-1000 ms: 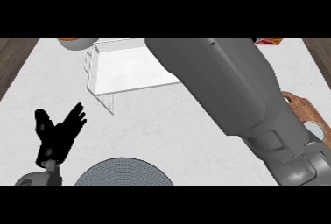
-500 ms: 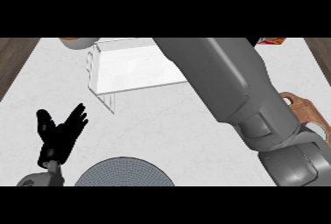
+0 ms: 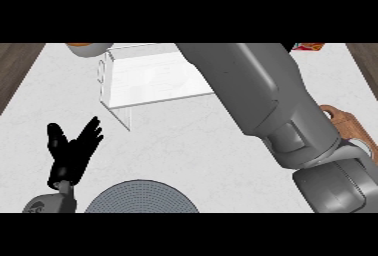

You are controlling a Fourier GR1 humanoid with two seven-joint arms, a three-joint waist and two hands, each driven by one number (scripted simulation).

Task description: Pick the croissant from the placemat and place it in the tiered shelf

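Head view. Left hand (image 3: 72,150) at lower left above the white table (image 3: 192,150), fingers straight and spread, holding nothing. Right forearm (image 3: 258,105) runs diagonally from lower right to the top, crossing over the clear tiered shelf (image 3: 148,82) at the table's far side; right hand not visible, so its state cannot be told. Croissant not visible. Round grey placemat (image 3: 140,200) at the bottom edge, just beside the left hand. Brown object (image 3: 347,125) at right, partly hidden by the arm; cannot identify it
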